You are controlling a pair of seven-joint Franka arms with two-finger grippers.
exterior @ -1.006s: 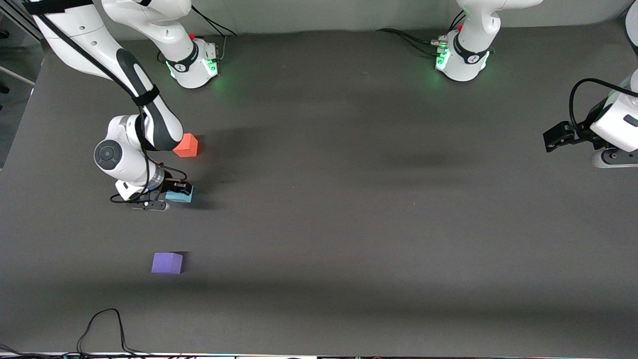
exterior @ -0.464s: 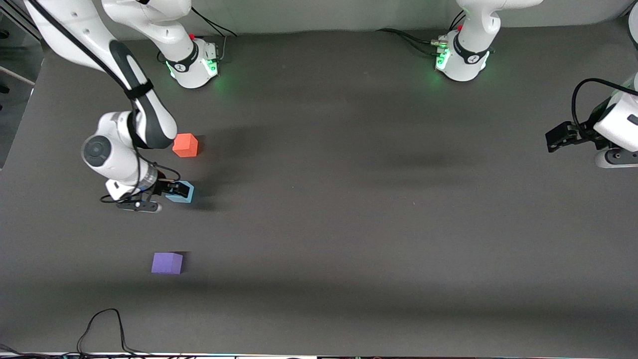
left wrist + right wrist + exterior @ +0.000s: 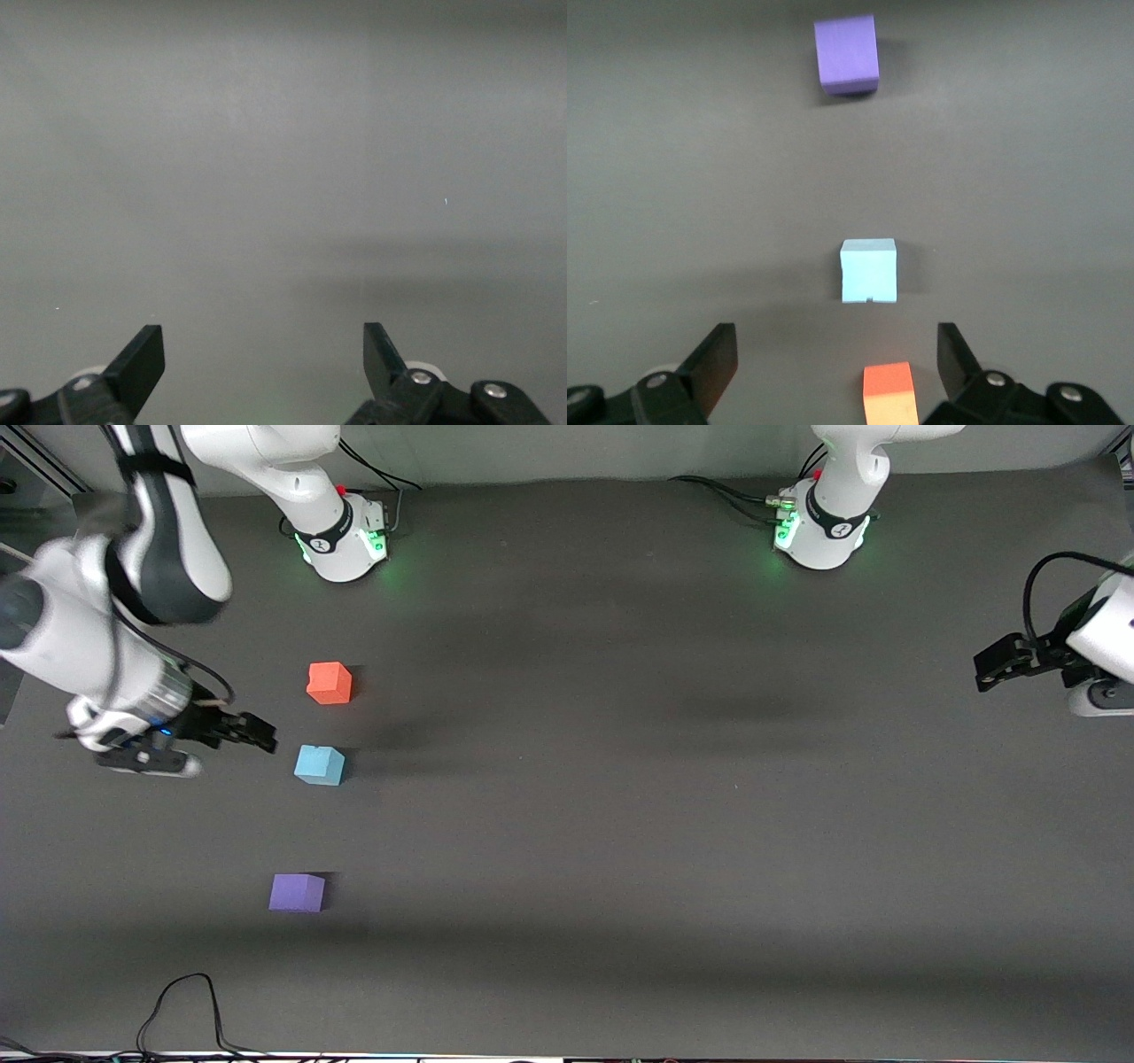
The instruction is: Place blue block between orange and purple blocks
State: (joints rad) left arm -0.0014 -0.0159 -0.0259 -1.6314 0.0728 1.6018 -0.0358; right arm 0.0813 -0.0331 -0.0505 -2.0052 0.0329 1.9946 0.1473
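Blue block [image 3: 319, 765] sits on the table [image 3: 620, 779], free of any grip, toward the right arm's end and about midway between the edge at the robots' bases and the edge at the front camera. Orange block [image 3: 330, 683] lies farther from that camera, purple block [image 3: 298, 893] nearer, blue in the gap between them, touching neither; closer to orange than to purple. In the right wrist view the three run in one line: purple [image 3: 847, 54], blue [image 3: 868, 270], orange [image 3: 888, 393]. Placement looks done, by my reading. Right gripper [image 3: 251, 735] is up in the air over bare table just beside blue, toward the right arm's end; claw wide open, nothing held. Left gripper [image 3: 997, 666] waits over the table edge at the left arm's end, also spread open and empty [image 3: 264, 359]. Risks: if the right arm swings low across the row, a finger or the wrist could clip blue or orange and break the line; the foam-like cubes probably slide easily. The uneven spacing could count against it if the exact middle is wanted. A black cable [image 3: 182, 1001] loops in at the front edge, well apart from the blocks. Nothing stands in the way.
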